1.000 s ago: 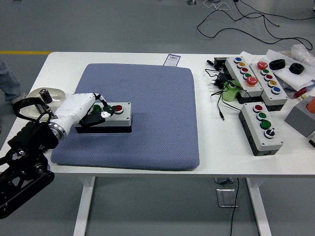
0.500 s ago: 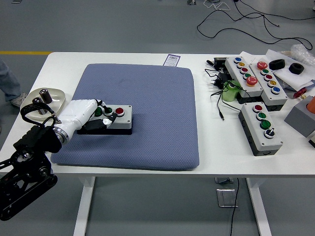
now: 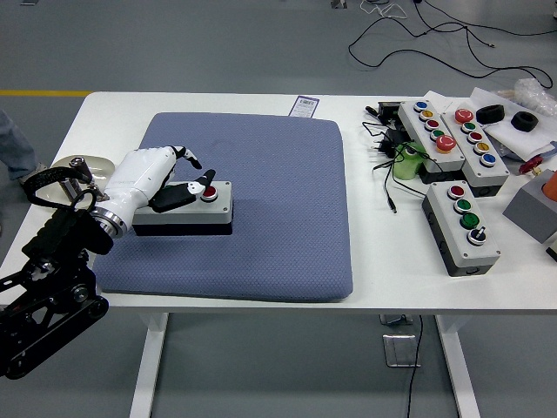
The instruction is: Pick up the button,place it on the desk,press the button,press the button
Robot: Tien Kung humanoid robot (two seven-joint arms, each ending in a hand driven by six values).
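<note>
A grey button box [image 3: 185,207] with a black base lies on the blue-grey pad [image 3: 261,174] at its left side. A red button [image 3: 209,192] shows at the box's right end. My left hand [image 3: 178,178], white with black fingertips, is over the left part of the box, covering its other buttons. The fingers are curled; one fingertip reaches close to the red button. The hand holds nothing. My right arm is out of view.
Three more button boxes [image 3: 461,226] [image 3: 432,132] [image 3: 477,146] stand on the white table at the right, with cables, a green cup [image 3: 406,162] and black parts. A beige dish [image 3: 74,170] sits at the table's left edge. A person's leg shows at far left.
My left hand has lifted and moved up over the box, its fingers still curled, after being lower on the box's left end. The box has stayed in place.
</note>
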